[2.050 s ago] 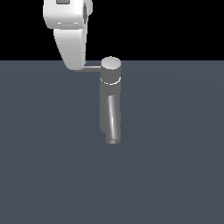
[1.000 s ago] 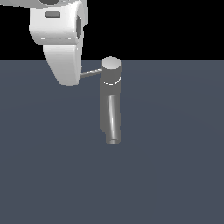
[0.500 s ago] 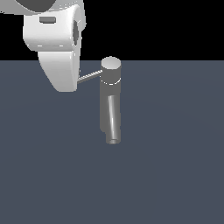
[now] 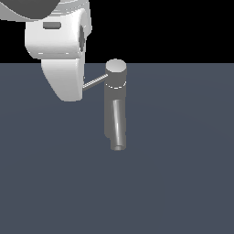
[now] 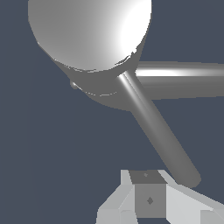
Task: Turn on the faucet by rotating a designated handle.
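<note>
White casing filled the upper part of the exterior view's left: the gripper point(image 4: 64, 87) hung there as one broad rounded shell, cut off by the picture's top edge, and its fingertips could not be told apart in that view. Whether its fingers were spread or pressed together I cannot tell; the wrist view showed only a pale finger point(image 5: 131, 199) with a darker grey pad at the picture's edge, and no second finger was clearly visible.

On the dark blue-grey floor point(image 4: 183, 183) stood the faucet point(image 4: 114, 103), upright, roughly at the middle of that surface and somewhat toward its far edge. Its lighter round cap sat on top, and the slanted spout ran down the front of the body, ending in an open mouth near the floor. The handle point(image 4: 96, 82) projected from the cap toward the exterior view's left, sloping slightly downward. Its outer end vanished behind the gripper's white shell, so whether anything touched it there was hidden.

In the wrist view the cap loomed large and bright, the handle point(image 5: 159, 133) ran slantwise from it to a rounded tip just beside the finger, and a thicker tube point(image 5: 183, 81) crossed behind, cut off at the edge.
</note>
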